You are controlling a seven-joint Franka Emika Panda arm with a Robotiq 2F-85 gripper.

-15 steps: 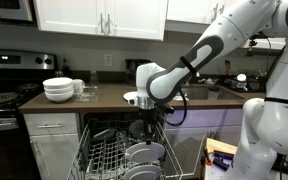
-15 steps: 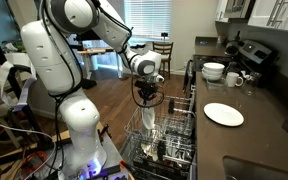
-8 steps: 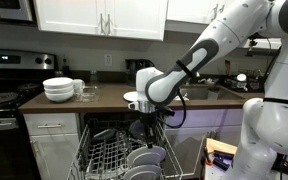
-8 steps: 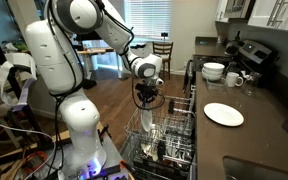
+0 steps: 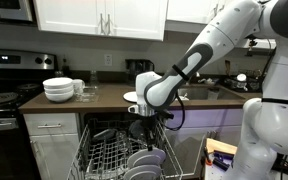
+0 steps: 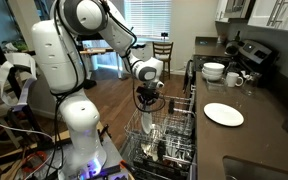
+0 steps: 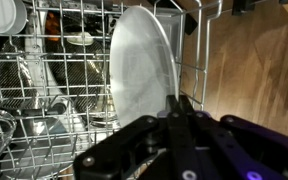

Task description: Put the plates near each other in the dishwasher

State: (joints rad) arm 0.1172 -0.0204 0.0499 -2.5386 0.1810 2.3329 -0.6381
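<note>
A white plate (image 7: pixel 139 65) stands on edge in the dishwasher's wire rack (image 7: pixel 44 100), against the rack's right side in the wrist view. My gripper (image 7: pixel 179 100) is shut on the plate's rim from above. In both exterior views the gripper (image 5: pixel 148 128) (image 6: pixel 149 103) hangs over the pulled-out rack (image 5: pixel 106 155) (image 6: pixel 176 135), with the plate (image 5: pixel 150 157) (image 6: pixel 150 124) below it among the prongs. Another pale plate (image 5: pixel 134 161) seems to stand right beside it. A further white plate (image 6: pixel 224 114) lies flat on the dark counter.
A stack of white bowls (image 5: pixel 58 90) (image 6: pixel 213 71) and mugs (image 6: pixel 234 79) stand on the counter by the stove (image 5: pixel 2 98). A few dishes and glasses stand in the rack's left part. The wooden floor (image 7: pixel 254 70) shows past the rack's edge.
The gripper has sunk slightly with the plate, which now sits a little deeper between the rack's prongs. Nothing else has moved.
</note>
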